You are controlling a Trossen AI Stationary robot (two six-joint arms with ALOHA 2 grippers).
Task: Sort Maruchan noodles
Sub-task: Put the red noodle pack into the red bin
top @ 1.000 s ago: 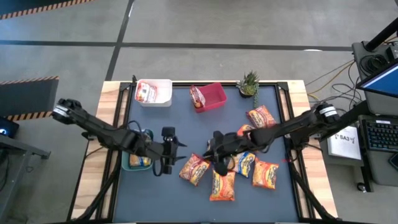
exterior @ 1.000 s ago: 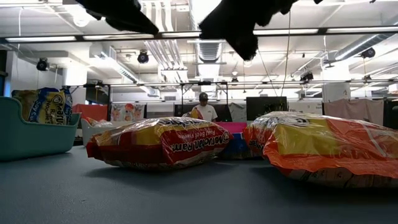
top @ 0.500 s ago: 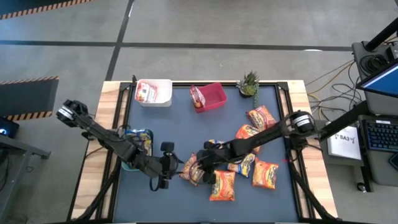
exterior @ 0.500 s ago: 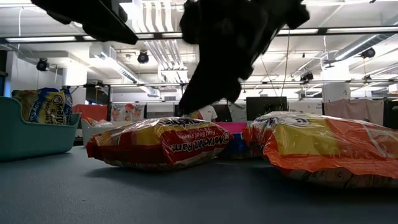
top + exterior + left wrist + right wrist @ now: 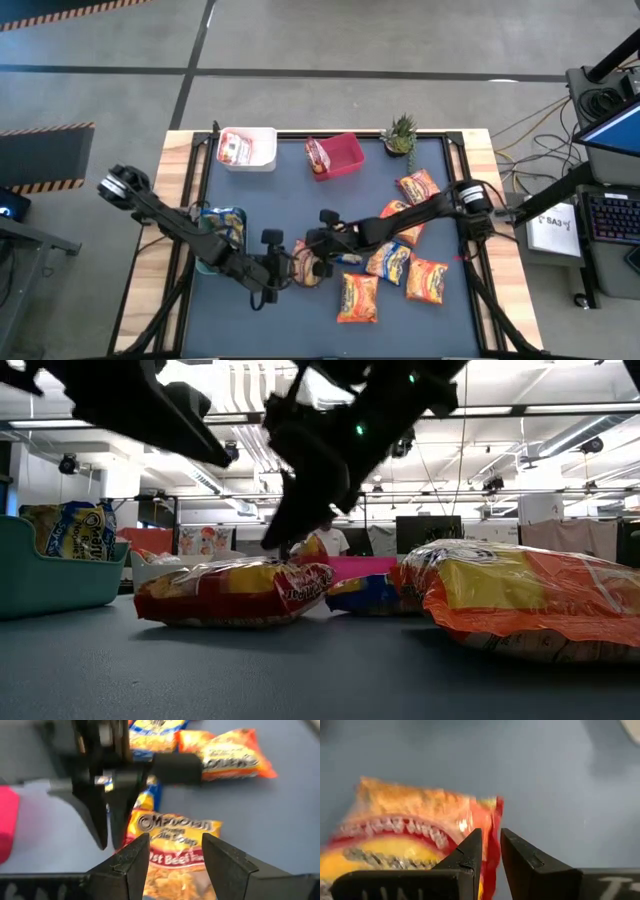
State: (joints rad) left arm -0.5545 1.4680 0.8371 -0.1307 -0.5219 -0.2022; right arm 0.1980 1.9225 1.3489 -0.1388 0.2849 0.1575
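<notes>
A red and yellow Maruchan packet (image 5: 305,265) lies flat on the dark table between my two grippers. My right gripper (image 5: 314,250) reaches in from the table's right and is shut on its end. My left gripper (image 5: 284,268) slants down from the table's left, open, with its fingers (image 5: 131,861) still above the packet's other end (image 5: 170,870). Several more packets lie to the right, among them an orange one (image 5: 358,297) and a yellow-blue one (image 5: 388,262). My right gripper pinches the packet's red end edge (image 5: 491,827) between its two fingers (image 5: 469,851). The fingers slant down at it from the table's right. That end (image 5: 305,582) is crumpled upward, while the rest of the packet (image 5: 215,595) lies on the table.
A teal bin (image 5: 212,262) with yellow-blue packets sits by the left arm. A white bin (image 5: 262,135) and a red bin (image 5: 350,150), each with a packet, stand at the far edge beside a potted plant (image 5: 400,133). More packets lie near the right edge (image 5: 420,187).
My right gripper has moved toward the table's left and down onto the red and yellow packet and taken hold of its end. My left gripper has moved toward the near edge and down, toward the packet. The packet has slid slightly left, its right end crumpled up.
</notes>
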